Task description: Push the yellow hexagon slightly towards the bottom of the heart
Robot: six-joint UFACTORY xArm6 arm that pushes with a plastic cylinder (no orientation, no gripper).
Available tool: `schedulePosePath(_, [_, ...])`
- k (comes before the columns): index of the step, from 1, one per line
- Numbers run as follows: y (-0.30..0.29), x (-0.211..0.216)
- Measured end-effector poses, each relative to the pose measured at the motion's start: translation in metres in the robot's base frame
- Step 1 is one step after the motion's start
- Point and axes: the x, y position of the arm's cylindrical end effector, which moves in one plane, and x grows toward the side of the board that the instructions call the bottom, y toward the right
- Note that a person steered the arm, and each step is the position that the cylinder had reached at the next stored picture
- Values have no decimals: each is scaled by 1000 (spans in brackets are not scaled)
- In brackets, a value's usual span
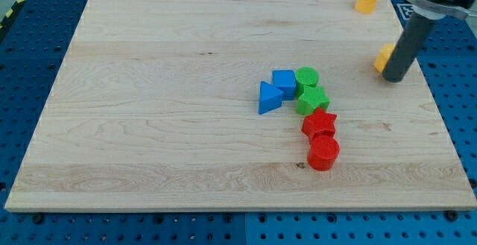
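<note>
Two yellow blocks lie at the view's top right. One yellow block [365, 0] sits near the board's top edge; its outline looks rounded, but I cannot tell hexagon from heart. The other yellow block [383, 56] lies lower, and its right part is hidden behind my dark rod, so its shape is unclear. My tip [395, 79] rests on the board just right of and below this lower yellow block, touching or nearly touching it.
A cluster stands at the board's middle: a blue triangle [269, 97], a blue cube [284, 82], a green cylinder [306, 76], a green angular block [312, 100], a red star [319, 123] and a red cylinder [323, 153]. The board's right edge [440, 118] is close to my tip.
</note>
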Motion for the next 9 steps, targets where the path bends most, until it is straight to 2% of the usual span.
schedulePosePath(2, [-2, -42])
schedulePosePath(3, [12, -31])
schedulePosePath(4, [49, -42])
schedulePosePath(5, [32, -65])
schedulePosePath(8, [20, -15])
schedulePosePath(9, [12, -31])
